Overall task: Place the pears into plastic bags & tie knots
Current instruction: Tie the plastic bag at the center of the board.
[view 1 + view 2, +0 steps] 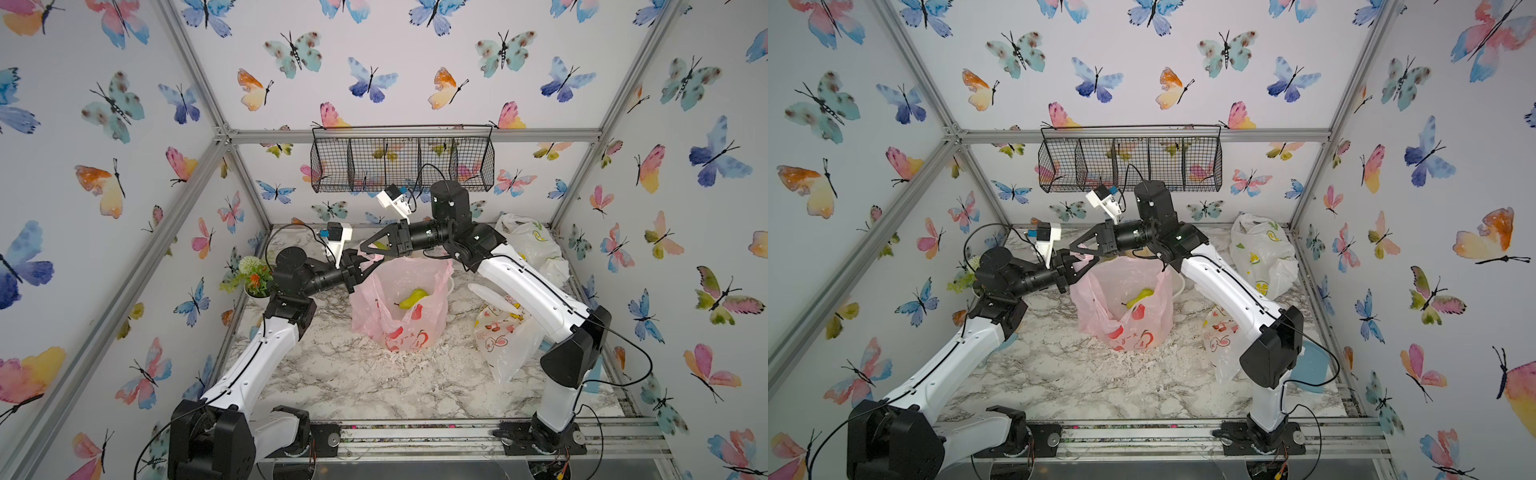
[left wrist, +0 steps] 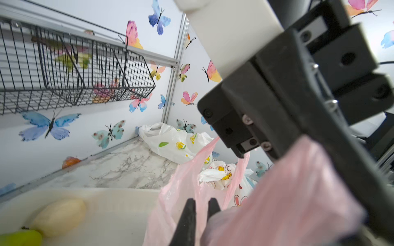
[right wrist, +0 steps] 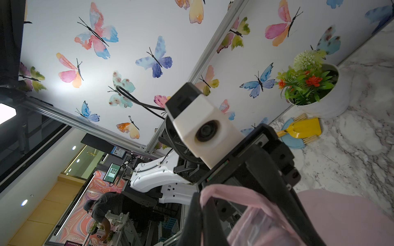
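Note:
A pink bag (image 1: 399,307) (image 1: 1125,307) with red apple prints stands open mid-table, one green pear (image 1: 413,298) (image 1: 1140,297) inside. My left gripper (image 1: 369,261) (image 2: 202,205) is closing on a pink handle strip at the bag's far left rim. Right beside it, my right gripper (image 1: 363,249) (image 3: 201,199) is shut on another pink strip looped over its tips. Behind the bag a white tray (image 2: 110,204) holds a cream pear (image 2: 59,217) and a green pear (image 2: 21,238). No knots show on the pink bag.
A lemon-print bag (image 1: 532,245) lies at the back right. A doodle-print bag (image 1: 503,336) lies under my right arm. A flower pot (image 1: 255,278) stands at the left, with a yellow scoop (image 3: 300,127) by it. A wire basket (image 1: 401,160) hangs on the back wall.

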Controlling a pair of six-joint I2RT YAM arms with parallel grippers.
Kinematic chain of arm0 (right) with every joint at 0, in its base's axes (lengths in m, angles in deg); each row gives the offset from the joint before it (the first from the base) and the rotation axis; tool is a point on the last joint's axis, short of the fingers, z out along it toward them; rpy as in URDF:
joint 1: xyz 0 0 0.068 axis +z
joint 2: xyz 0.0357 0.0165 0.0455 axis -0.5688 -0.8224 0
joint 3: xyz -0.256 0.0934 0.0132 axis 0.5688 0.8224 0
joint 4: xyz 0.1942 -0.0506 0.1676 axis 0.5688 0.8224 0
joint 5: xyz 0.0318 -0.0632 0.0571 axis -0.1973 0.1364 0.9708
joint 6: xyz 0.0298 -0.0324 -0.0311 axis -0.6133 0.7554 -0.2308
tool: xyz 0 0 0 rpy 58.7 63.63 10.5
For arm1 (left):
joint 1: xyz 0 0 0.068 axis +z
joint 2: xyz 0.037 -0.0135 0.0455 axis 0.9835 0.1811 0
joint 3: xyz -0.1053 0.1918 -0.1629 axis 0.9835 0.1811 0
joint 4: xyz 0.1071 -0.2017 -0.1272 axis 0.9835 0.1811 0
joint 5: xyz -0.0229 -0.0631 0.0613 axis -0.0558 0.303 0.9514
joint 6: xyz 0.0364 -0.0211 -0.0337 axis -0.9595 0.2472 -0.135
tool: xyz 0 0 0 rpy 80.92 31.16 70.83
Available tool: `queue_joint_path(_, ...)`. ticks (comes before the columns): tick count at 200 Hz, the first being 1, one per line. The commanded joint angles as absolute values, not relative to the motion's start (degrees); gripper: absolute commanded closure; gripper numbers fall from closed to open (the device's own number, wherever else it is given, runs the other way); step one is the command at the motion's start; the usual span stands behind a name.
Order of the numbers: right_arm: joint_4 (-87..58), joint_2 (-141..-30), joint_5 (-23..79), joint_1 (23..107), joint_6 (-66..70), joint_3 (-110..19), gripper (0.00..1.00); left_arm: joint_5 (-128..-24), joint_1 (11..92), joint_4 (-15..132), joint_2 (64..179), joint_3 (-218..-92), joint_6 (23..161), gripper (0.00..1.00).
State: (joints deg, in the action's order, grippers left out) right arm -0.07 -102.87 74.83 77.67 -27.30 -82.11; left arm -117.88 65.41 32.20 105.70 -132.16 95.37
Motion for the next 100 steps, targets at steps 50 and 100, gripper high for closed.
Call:
queue_joint_path(50,20.6,-88.3,48.9,59.5,-0.1,-76.2,0.31,-107.9,67.2,46.2,109.5,-135.5,91.2,1.00)
queue_joint_path(100,8.9,-70.2,40.6,57.5,8.2,-44.3,0.02,-103.0,70.8,54.2,112.0,-138.2,91.9,1.00)
